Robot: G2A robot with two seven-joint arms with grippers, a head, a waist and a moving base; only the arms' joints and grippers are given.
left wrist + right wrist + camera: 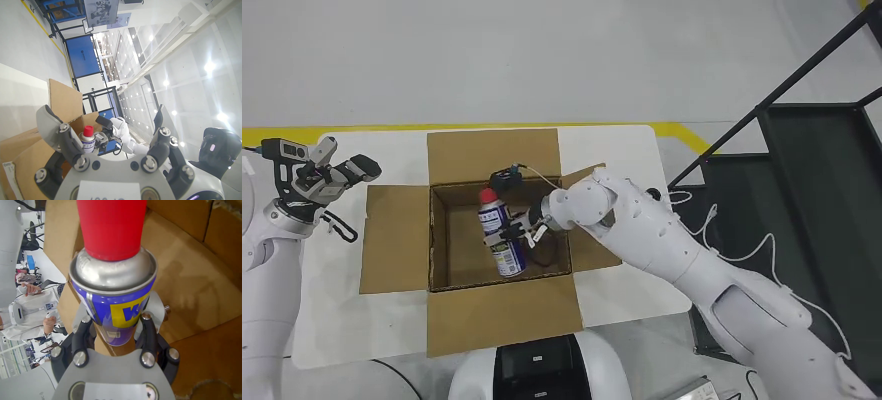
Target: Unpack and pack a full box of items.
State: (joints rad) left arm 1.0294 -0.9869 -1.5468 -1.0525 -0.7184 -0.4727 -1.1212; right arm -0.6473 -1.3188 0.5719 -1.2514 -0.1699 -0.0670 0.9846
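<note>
**Can clamped over the open box**

The white table (607,150) carried the cardboard box (392,240), which sat in the middle with all 4 flaps folded outward and its mouth open to the top view. From my left wrist the box (62,98) showed with several flaps spread around its opening; from my right wrist its bare inner walls and floor (189,275) lay behind the can.

The blue and yellow spray can (500,230) with a red cap was inside the box's opening, about central, its cap tipped toward the far flap. In the left wrist view the can's (88,140) cap and shoulder rose above the box rim. I could not tell whether its base touched the box floor.

My right gripper (514,235) reached in over the box's right flap, and its 2 fingers (146,321) were clenched on the can's (115,306) body below the shoulder.

My left gripper (347,160) hung outside the box, beyond the left flap, with its fingers (49,117) spread wide and nothing between them.
</note>
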